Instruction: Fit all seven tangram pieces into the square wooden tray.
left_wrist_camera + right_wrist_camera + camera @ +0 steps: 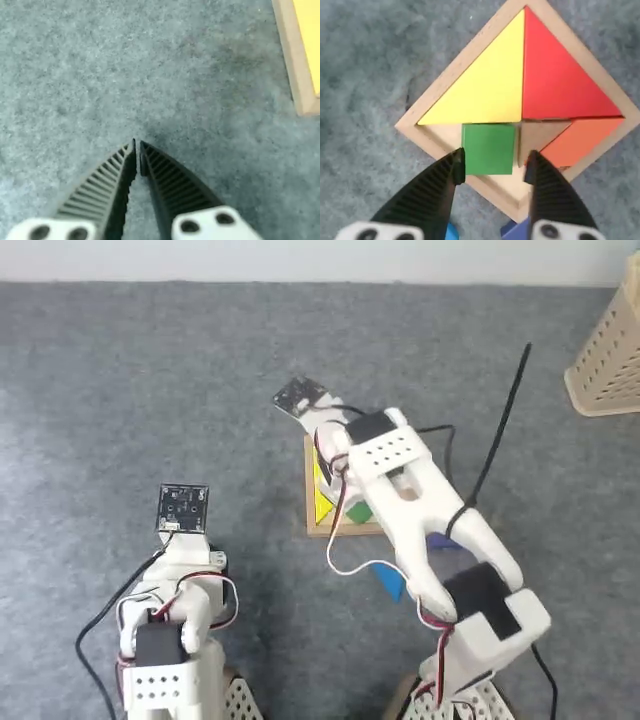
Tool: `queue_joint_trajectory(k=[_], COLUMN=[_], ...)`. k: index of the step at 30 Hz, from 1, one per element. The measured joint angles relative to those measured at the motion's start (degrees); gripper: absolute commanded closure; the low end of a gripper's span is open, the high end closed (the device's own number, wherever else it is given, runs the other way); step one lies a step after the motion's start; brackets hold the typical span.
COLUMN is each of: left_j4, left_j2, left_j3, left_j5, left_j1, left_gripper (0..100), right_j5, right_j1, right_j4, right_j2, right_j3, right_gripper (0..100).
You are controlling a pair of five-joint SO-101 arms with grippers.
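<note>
left gripper (137, 146): parked over bare carpet (100, 75) just left of the tray, ribbed fingers pressed together on nothing

carpet: grey, short and fuzzy, so it should have plenty of drag and pieces probably won't skate on it

tray (452, 75): pale wood, square with a raised lip, sitting mid-table under the right arm

yellow triangle (485, 90): big, flat, painted smooth, seated flush against the lip

green square (488, 148): in the tray just under the yellow one, looks flat

red triangle (555, 80): same size as the yellow one, sharing a short edge with it

orange piece (582, 137): tucked in the corner under the red, with a bare wooden gap beside it

right gripper (495, 157): spread wide, one finger on each side of the green square; can't tell if it actually touches

loose pieces: a light blue piece (388, 580) and a dark blue piece (440, 540) on the carpet beside the tray, half hidden under the arm

handling guess: thin rigid wood, light, glossy faces a bit slippery; I'd pinch across two opposite straight edges, not the points

basket (610, 350): cream, perforated, far right
</note>
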Motion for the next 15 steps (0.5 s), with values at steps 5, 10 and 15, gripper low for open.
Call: queue_joint_trajectory(k=[5, 10, 15], left_j4=[0.0, 0.0, 0.0], left_j2=[0.0, 0.0, 0.0], left_j3=[0.0, 0.0, 0.0], left_j5=[0.0, 0.0, 0.0], left_j1=[0.0, 0.0, 0.0], left_gripper=[99, 99, 99], right_j5=[0.0, 0.0, 0.0], right_j1=[-0.53, -0.62, -0.44], right_j4=[-4.48, -7.03, -8.62], right_j2=[-0.35, -0.44, 0.79], right_j3=[8.18, 9.41, 9.41], right_gripper=[93.9, 94.3, 94.3])
